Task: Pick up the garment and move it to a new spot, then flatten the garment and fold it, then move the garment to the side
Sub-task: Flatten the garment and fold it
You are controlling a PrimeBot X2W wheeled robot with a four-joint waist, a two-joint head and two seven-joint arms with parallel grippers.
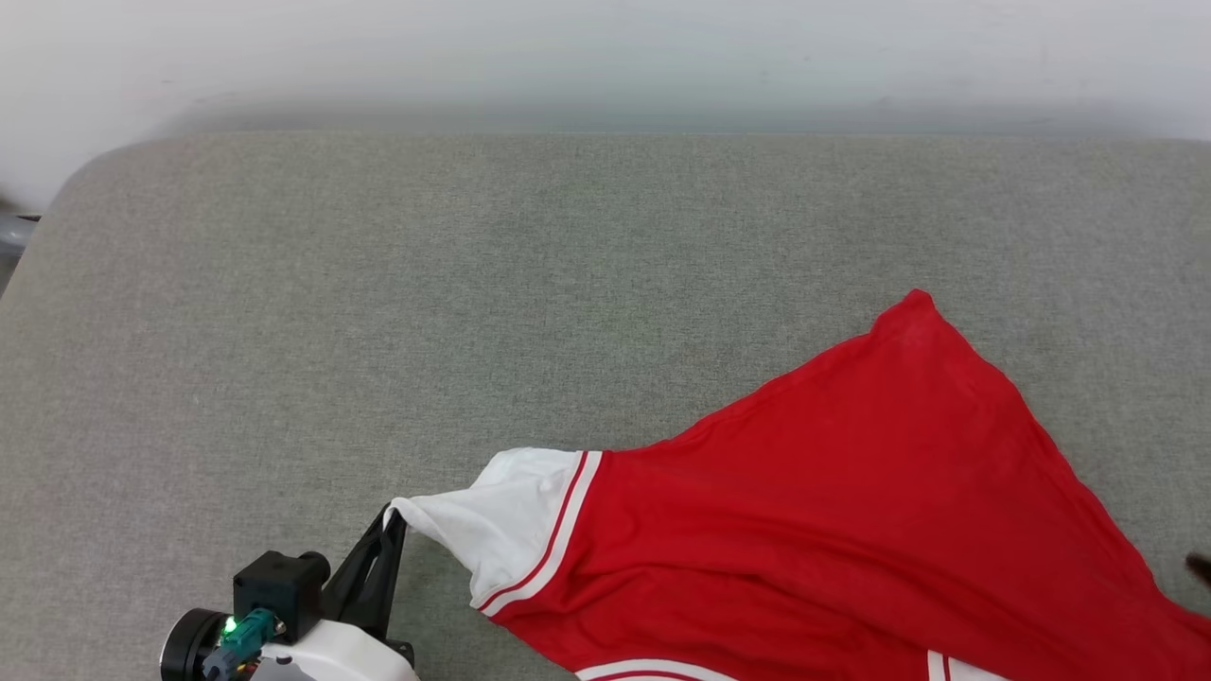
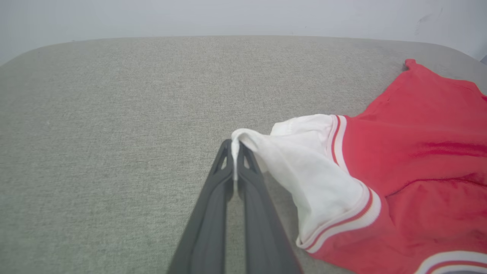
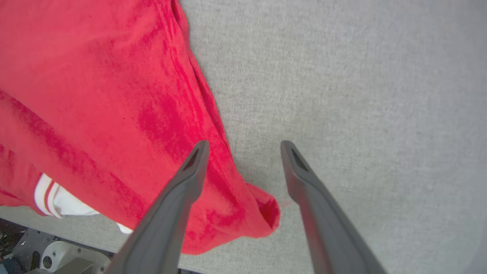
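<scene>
Left tool (image 2: 236, 146) clamped, garment (image 2: 418, 160) sleeve pinched between

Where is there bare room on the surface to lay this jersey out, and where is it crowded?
Bare: the whole far strip of the grey surface along the wall, and its left half, beyond the left gripper pinching the white sleeve. Crowded: the near right, under the garment, where the open right gripper hangs over its edge.
</scene>
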